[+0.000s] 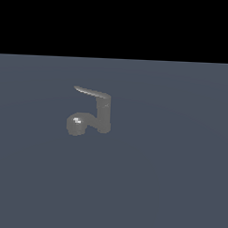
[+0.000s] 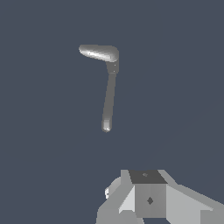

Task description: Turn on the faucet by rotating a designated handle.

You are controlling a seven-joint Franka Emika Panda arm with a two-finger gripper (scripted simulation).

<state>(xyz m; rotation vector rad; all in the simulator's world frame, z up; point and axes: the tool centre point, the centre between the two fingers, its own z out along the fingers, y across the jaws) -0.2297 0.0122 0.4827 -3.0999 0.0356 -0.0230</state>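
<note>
The faucet (image 1: 95, 112) is seen standing on the blue-grey floor (image 1: 169, 184), its handle (image 1: 91, 92) projecting from the post's top toward the exterior view's left. In the wrist view, the gripper (image 2: 148, 197) is held apart from the faucet; its jaw state cannot be told.

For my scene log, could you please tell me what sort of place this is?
Probably a bare simulated test scene, no real kitchen: a lone grey faucet with its handle stands on a flat, featureless blue-grey floor, under a black backdrop.
</note>
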